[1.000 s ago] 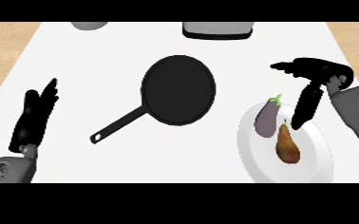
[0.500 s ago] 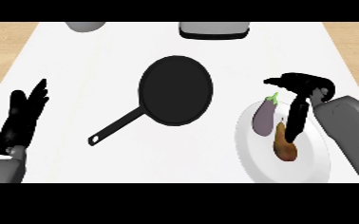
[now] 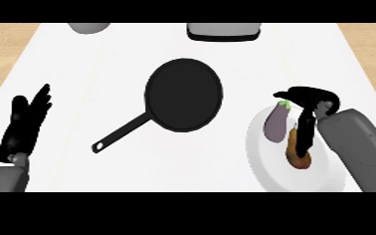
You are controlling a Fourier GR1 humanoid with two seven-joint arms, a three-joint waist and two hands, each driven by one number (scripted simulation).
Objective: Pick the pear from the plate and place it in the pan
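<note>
Head view: right hand above the pear, pan holds nothing

Head view, all places given relative to the pan (image 3: 183, 93). Black pan sits mid tabletop (image 3: 110, 59), round bowl bare inside, long handle running off toward its lower left.

White plate (image 3: 273, 172) lies to the right of the pan and a bit nearer the robot, apart from it. Two things on the plate: purple eggplant (image 3: 276, 123) on the side closer to the pan, brown pear (image 3: 298, 158) just beside it on the far side from the pan, lower down. Pear not in the pan.

Right hand (image 3: 310, 114) is over the plate, right of the pan; thumb points down across the pear and covers part of it, fingers stick out toward the eggplant top. Fingers look fairly straight, hand above the pear; cannot tell whether they have closed round it.

Left hand (image 3: 24, 124) far left of the pan near the edge, fingers straight and up, holding nothing.

Behind the pan at the far tabletop edge: grey bowl (image 3: 89, 27) to the left, light grey box (image 3: 223, 31) slightly right.
</note>
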